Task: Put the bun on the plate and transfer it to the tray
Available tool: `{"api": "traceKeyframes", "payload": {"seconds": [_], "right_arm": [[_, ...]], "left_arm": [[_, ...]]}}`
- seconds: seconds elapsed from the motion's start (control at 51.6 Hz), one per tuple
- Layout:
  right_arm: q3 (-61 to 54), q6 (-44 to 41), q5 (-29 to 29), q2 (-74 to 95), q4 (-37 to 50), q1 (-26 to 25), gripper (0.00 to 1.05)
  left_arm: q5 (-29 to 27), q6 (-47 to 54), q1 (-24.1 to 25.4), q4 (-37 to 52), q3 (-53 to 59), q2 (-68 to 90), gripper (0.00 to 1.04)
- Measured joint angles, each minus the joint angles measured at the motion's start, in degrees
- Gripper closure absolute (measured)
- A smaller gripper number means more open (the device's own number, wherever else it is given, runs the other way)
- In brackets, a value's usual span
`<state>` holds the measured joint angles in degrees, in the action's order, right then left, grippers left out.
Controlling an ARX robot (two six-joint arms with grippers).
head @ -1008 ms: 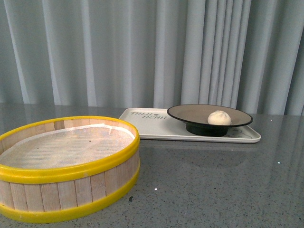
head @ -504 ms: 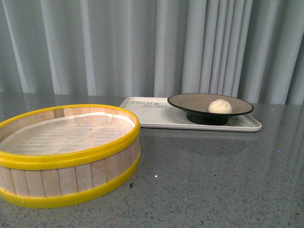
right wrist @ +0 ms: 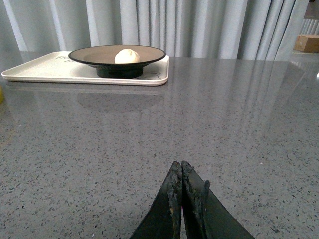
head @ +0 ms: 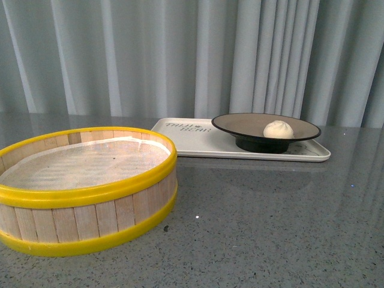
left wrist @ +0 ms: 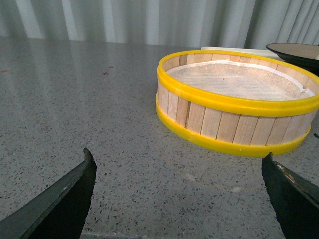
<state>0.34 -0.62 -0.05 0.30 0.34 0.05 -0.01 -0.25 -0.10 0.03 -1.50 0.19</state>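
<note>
In the front view, the bun (head: 278,129) sits inside the plate (head: 240,124), a little toward the 3 o'clock side of the plate's centre. The plate stands on the tray (head: 186,141), on the right half of it, and the dark lettering of the tray is seen at about 9 o'clock from the plate. The tray lies flat on the grey speckled table (head: 270,228), at about 1 o'clock from the middle of the view, in front of the pale curtain (head: 150,54).

The steamer basket (head: 84,222), wooden with yellow rims, stands at about 8 o'clock in the front view, near the tray but apart from it. A white liner (head: 84,165) covers its inside, and nothing lies on this liner. No arm shows in the front view.

In the left wrist view, the left gripper (left wrist: 179,196) has its two dark fingertips (left wrist: 70,196) far from each other, so the fingers are wide and they hold nothing. The steamer basket (left wrist: 234,117) stands ahead of them on the table, and an edge of the plate (left wrist: 299,50) shows behind it.

In the right wrist view, the right gripper (right wrist: 181,199) has its fingers pressed together with nothing between them, low over the table (right wrist: 75,149). The bun (right wrist: 127,56), the plate (right wrist: 92,55) and the tray (right wrist: 45,72) are well apart from it, further back.
</note>
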Motion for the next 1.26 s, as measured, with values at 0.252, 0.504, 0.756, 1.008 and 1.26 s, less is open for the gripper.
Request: {"api": "traceKeyframes", "payload": {"seconds": [0.252, 0.504, 0.756, 1.008, 1.26], "right_arm": [[0.0, 0.0, 0.0, -0.1, -0.3, 0.0, 0.92], [0.0, 0.0, 0.0, -0.1, -0.3, 0.0, 0.53], [0.0, 0.0, 0.0, -0.1, -0.3, 0.0, 0.12], [0.0, 0.0, 0.0, -0.1, -0.3, 0.0, 0.08], [0.0, 0.0, 0.0, -0.1, -0.3, 0.0, 0.08]], "left_arm": [[0.0, 0.0, 0.0, 0.0, 0.0, 0.0, 0.07], [0.0, 0.0, 0.0, 0.0, 0.0, 0.0, 0.07], [0.0, 0.0, 0.0, 0.0, 0.0, 0.0, 0.07], [0.0, 0.0, 0.0, 0.0, 0.0, 0.0, 0.07], [0.0, 0.0, 0.0, 0.0, 0.0, 0.0, 0.07]]}}
